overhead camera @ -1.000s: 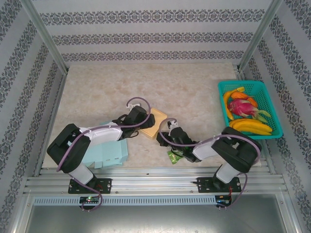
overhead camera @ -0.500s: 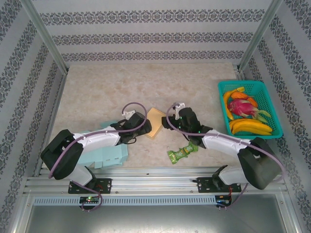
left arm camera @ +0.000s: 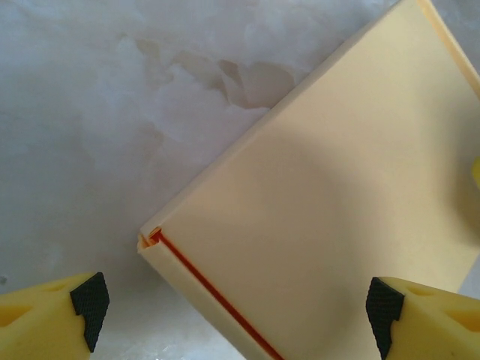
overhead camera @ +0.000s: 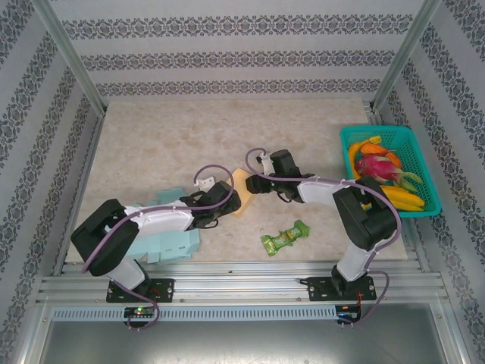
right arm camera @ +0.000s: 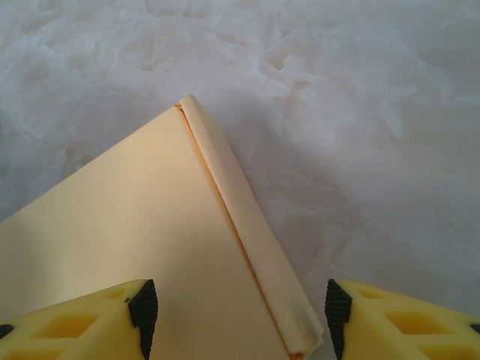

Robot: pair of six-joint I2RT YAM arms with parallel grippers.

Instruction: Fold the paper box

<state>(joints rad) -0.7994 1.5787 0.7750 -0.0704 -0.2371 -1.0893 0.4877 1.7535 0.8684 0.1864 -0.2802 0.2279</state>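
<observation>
The paper box (overhead camera: pixel 242 191) is seen lying flat near the middle of the tabletop (overhead camera: pixel 189 129), somewhat toward the near edge. One second ago the right arm was drawn back over the green packet (overhead camera: pixel 285 237) by the near edge. It has since been swung out to the far right side of the box, and the packet is left lying free. The right hand (overhead camera: pixel 260 183) is now open, with nothing gripped. In the right wrist view its jaws are set either side of a box corner (right arm camera: pixel 150 240) with a rolled edge. The left hand (overhead camera: pixel 226 200) has been kept at the near left side of the box with its jaws spread wide and nothing held. In the left wrist view another corner (left arm camera: pixel 322 202) is framed between them.

The box is thus bracketed from both sides, which suggests a two-handed fold or press is being prepared. How many folds remain cannot be told.
</observation>
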